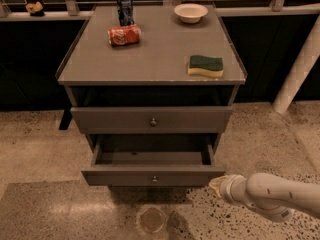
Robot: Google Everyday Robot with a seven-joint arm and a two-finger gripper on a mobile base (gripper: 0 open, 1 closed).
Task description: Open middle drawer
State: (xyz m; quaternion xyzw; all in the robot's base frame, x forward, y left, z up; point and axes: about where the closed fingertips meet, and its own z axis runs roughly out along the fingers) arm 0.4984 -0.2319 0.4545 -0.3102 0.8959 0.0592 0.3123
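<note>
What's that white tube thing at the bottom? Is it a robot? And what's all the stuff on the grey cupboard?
Yes! The white tube is a robot's arm. At its tip is the gripper, the robot's hand for grabbing. It is down by the right front corner of the middle drawer, which is pulled open. The drawer above is partly open too. I can't see the gripper holding anything. The one camera looks down at the front of the cupboard. On top are a blue can standing up, a red can lying on its side, a white bowl and a green and yellow sponge.
</note>
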